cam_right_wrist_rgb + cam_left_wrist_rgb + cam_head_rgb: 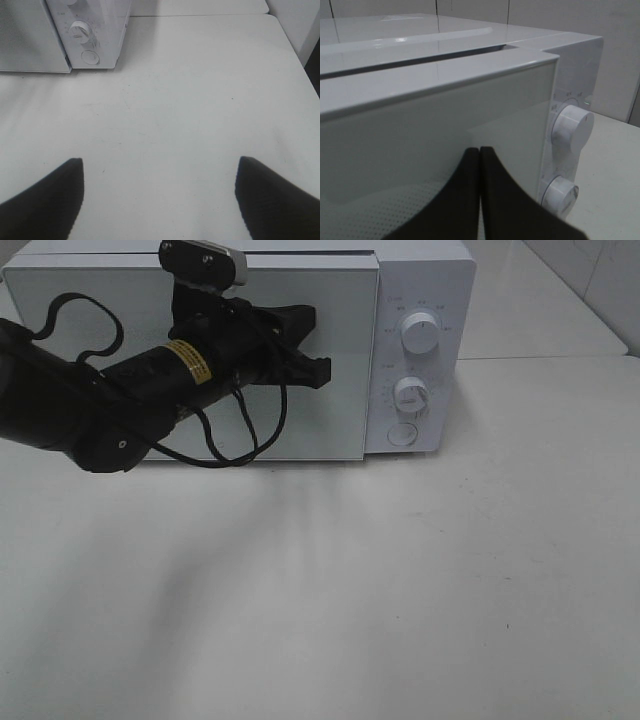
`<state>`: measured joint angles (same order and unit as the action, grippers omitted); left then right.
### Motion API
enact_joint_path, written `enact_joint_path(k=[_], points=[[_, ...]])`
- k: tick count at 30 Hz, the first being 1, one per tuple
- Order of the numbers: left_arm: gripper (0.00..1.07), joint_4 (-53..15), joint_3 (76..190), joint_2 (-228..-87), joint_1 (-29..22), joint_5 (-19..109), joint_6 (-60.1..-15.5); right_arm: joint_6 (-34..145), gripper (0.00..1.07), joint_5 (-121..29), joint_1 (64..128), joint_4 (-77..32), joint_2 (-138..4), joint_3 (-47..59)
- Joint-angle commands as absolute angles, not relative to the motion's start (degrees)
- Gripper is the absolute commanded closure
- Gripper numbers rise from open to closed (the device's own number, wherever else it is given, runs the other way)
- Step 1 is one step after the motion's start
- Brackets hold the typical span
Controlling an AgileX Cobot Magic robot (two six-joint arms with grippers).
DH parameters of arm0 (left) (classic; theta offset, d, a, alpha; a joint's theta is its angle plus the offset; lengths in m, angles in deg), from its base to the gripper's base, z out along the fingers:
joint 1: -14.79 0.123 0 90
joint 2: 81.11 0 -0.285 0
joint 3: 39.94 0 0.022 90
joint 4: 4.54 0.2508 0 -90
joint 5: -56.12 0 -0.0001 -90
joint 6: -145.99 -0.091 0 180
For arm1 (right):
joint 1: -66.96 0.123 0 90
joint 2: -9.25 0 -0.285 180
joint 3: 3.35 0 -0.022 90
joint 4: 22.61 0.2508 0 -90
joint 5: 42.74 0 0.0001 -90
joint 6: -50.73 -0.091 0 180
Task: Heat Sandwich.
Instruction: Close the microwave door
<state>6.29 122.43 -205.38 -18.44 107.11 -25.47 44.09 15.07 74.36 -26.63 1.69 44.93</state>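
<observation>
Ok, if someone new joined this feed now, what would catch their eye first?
The black left arm stretching across the white microwave, its left gripper shut right at the slightly ajar door, near the two dials. The right gripper hangs open over the white table in front. No sandwich shows in any view.
</observation>
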Motion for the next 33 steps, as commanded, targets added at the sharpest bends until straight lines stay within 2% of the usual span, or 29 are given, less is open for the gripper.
enact_joint_path(k=[1,8,17,33], points=[[1.07,1.36,127.07,-207.55,-17.92,105.16,-25.53,43.46,0.32,14.33,73.90,-26.68,3.24,45.11],[1.07,-1.39,131.08,-209.56,-17.92,102.53,-25.47,43.46,0.32,14.33,73.90,-26.68,3.24,45.11],[1.07,1.36,130.28,-208.98,-17.92,102.36,-24.90,43.46,0.32,14.33,73.90,-26.68,3.24,45.11],[1.06,2.96,112.23,-196.49,-19.53,100.12,-24.90,43.46,0.32,14.33,73.90,-26.68,3.24,45.11]])
